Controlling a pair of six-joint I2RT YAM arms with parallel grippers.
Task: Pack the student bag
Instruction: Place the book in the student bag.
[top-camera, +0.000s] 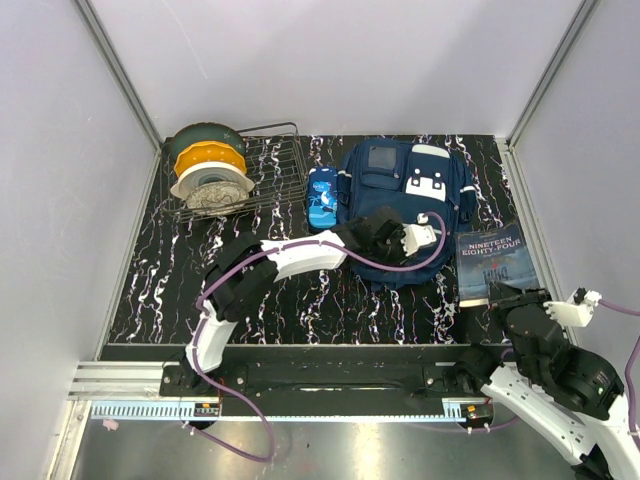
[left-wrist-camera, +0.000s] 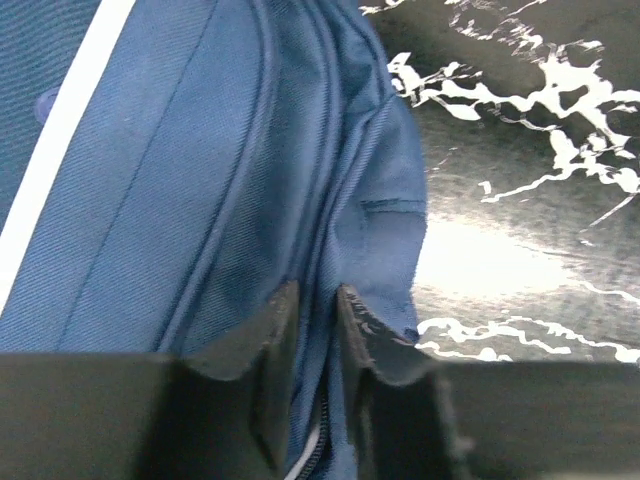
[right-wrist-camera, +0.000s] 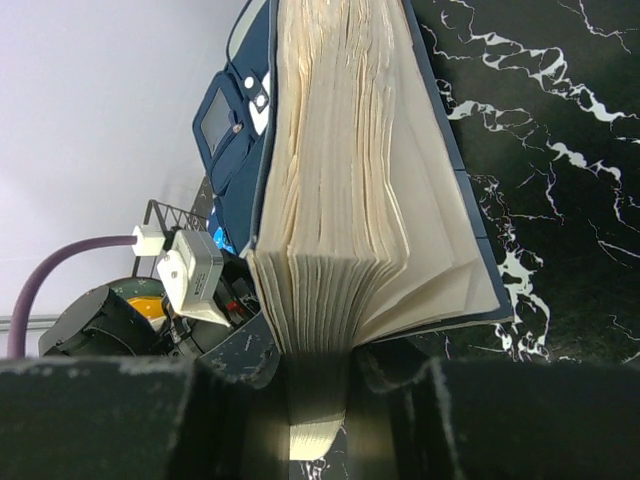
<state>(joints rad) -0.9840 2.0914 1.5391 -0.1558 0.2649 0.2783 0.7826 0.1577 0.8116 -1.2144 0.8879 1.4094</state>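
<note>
— Where does the student bag (top-camera: 405, 215) lie?

— Flat on the black marbled counter (top-camera: 300, 290), toward the back wall, pockets up, with its white patches facing the overhead camera.

— And the left hand (left-wrist-camera: 315, 292) relative to the bag?

— Right on it. From above, the left arm reaches across to the bag's near edge. In the wrist view its two fingers (left-wrist-camera: 265, 330) stand close together, with a ridge of blue fabric beside the zip caught between them. It is pinching the bag there; the bag's cloth fills the view to the left of the pinch, and bare counter shows to the right.

— The right hand (right-wrist-camera: 320, 375)?

— Clear of the bag, off its near right corner. It grips a book (right-wrist-camera: 350, 180) by the edge of the page block, the pages squeezed between its fingers and the dark cover splaying open on one side. From above, the book (top-camera: 492, 262) sits just right of the bag, not touching it as far as I can tell.

— Anything else around the bag?

— A glossy blue pencil case (top-camera: 322, 197) lies just against its left side. Farther left of that stands a wire rack (top-camera: 270, 165) holding bowls and plates.
</note>
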